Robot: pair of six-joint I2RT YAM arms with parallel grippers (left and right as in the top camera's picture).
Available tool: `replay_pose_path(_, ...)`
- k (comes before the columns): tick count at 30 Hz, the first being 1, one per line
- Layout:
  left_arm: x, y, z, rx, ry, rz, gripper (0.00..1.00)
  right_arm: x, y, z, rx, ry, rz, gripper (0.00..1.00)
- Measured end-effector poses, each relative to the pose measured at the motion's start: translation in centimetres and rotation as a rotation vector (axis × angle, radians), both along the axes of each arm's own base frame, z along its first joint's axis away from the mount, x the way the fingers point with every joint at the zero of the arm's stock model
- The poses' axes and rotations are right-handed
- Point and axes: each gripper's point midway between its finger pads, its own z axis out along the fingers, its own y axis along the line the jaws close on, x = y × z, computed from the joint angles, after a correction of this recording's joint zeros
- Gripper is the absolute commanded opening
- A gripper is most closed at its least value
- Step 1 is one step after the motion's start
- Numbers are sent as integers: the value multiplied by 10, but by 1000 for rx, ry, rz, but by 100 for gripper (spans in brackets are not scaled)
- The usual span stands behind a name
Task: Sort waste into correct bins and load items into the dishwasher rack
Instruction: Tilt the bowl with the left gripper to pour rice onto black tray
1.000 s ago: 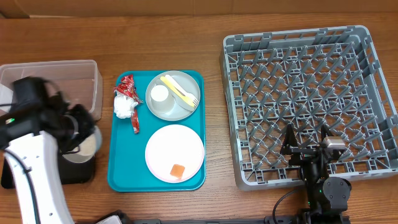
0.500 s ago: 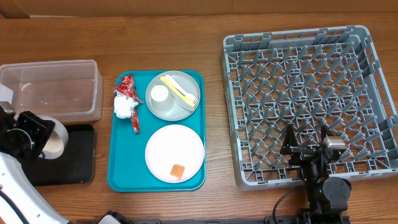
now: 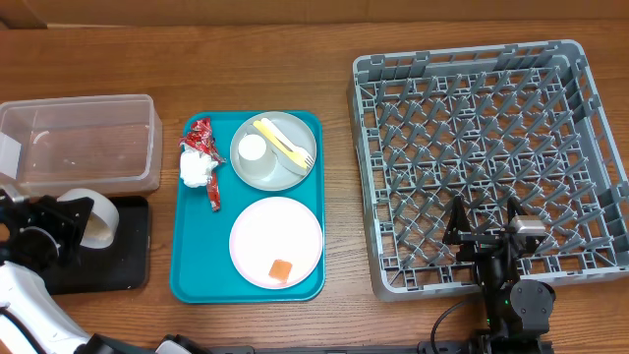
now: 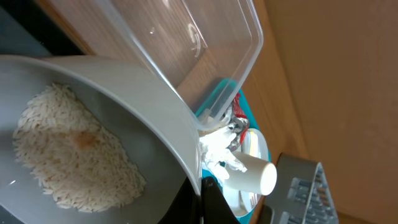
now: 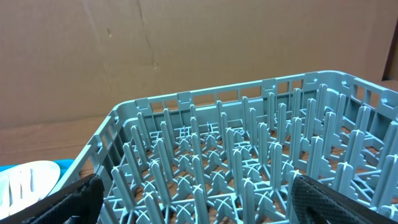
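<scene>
Left gripper (image 3: 61,219): jaws clamped on the rim of the round white bowl (image 3: 93,221). A dark finger (image 4: 202,200) shows on each side of the rim in the wrist view. The bowl is tipped on its side above the shallow black rectangular tray (image 3: 123,258), at the left of the table. Loose white rice grains (image 4: 68,155) lie in a flat patch on the inner wall; none seen on the black tray. The clear rectangular plastic tub (image 3: 84,143) is just behind, apart from the bowl.

Handling, judged: the bowl is stiff, smooth and light. The rim is likely slippery, so a pinch across the wall is the place to hold. The rice looks clumped and may cling rather than pour; it probably wants a steeper tilt.

Right gripper (image 3: 484,224): fingers spread wide and empty, at the near edge of the large square grey plastic dishwasher rack (image 3: 491,147).

Flat teal tray (image 3: 197,246), between the two, carries:
- crinkled red wrapper (image 3: 201,138)
- crumpled white napkin (image 3: 196,169)
- grey round plate (image 3: 272,169), with small white cup (image 3: 253,147) and pale yellow plastic fork and spoon (image 3: 285,143) on it
- white round plate (image 3: 276,236), with small orange food cube (image 3: 281,270) on it

Writing: no brand, label or lettering legible anywhere.
</scene>
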Motion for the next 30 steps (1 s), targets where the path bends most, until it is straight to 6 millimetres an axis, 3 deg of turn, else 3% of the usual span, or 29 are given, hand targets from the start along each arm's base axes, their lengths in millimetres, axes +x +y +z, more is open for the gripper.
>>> replay_pose_path(11,-24,14,-18,-83,-179,76,4,0,0,0,0,0,0,100)
replay_pose_path(19,-17,6,3,-88,-338,-1,4,0,0,0,0,1,0,100)
replay_pose_path(30,-15,-1,15,-108,-413,-42,4,0,0,0,0,0,0,100)
